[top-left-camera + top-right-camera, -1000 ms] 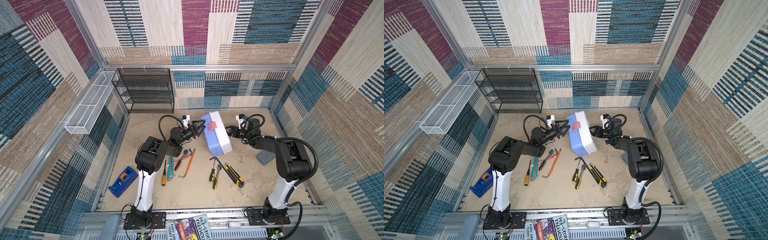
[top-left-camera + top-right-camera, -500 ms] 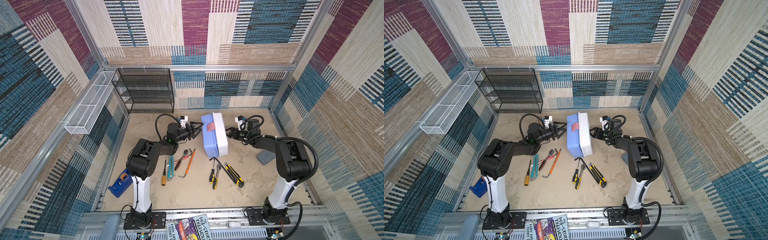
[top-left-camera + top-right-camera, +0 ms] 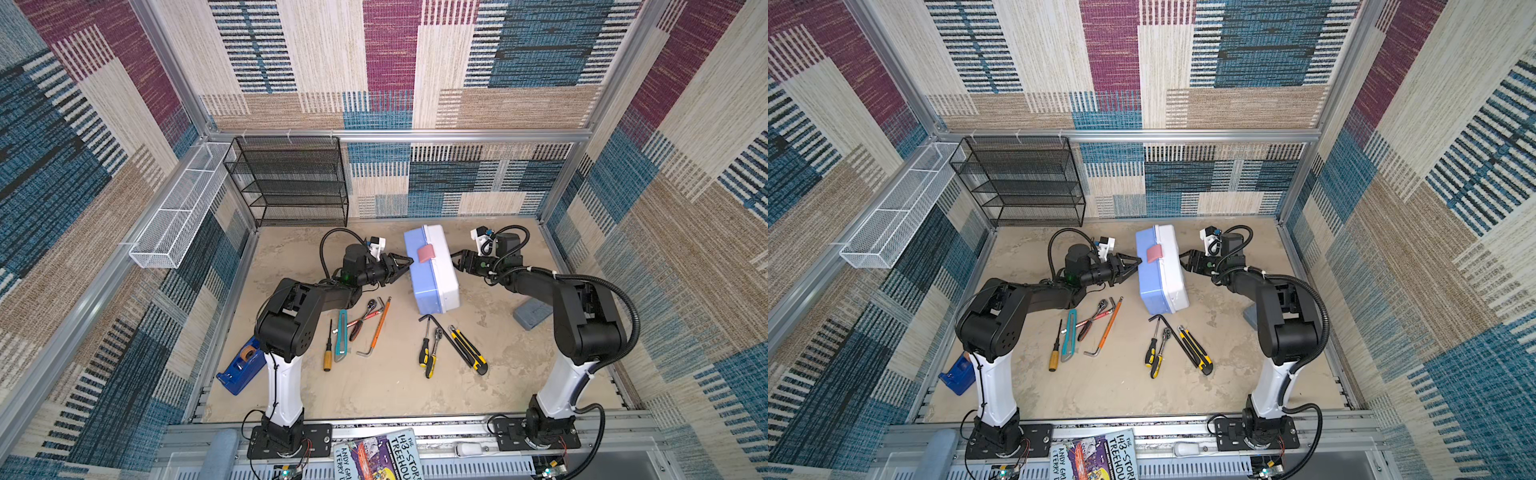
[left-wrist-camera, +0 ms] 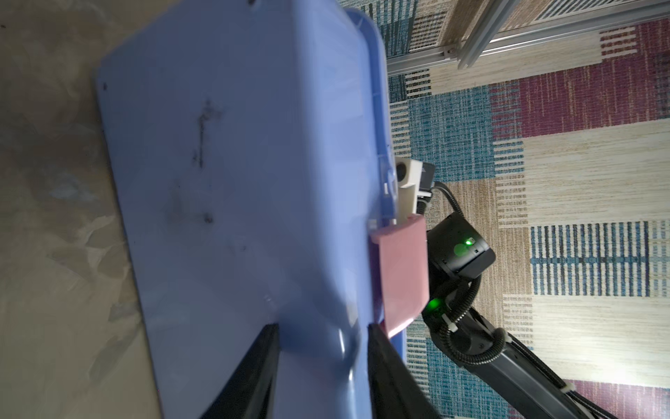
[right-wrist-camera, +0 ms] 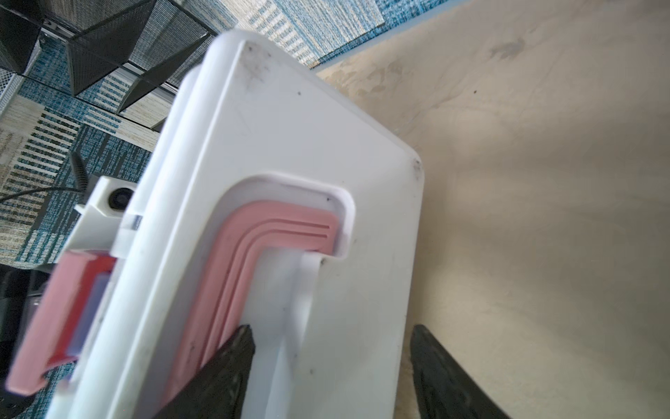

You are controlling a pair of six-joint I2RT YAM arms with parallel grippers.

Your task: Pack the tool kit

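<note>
We see the toolbox [image 3: 440, 278] standing on edge mid-table, between both grippers. Our left gripper [image 3: 408, 266] meets its blue base [image 4: 235, 181], fingers [image 4: 261, 362] part-spread; whether they grip, we cannot tell. Our right gripper [image 3: 456, 262] stands spread at the white lid [image 5: 290, 127]. Loose tools [image 3: 467, 350] lie in front, and a black rack [image 3: 291, 183] stands back-left.

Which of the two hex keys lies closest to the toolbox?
The black hex key, its bend just in front of the toolbox. The orange hex key lies clearly farther away, over on the robot's left.
</note>
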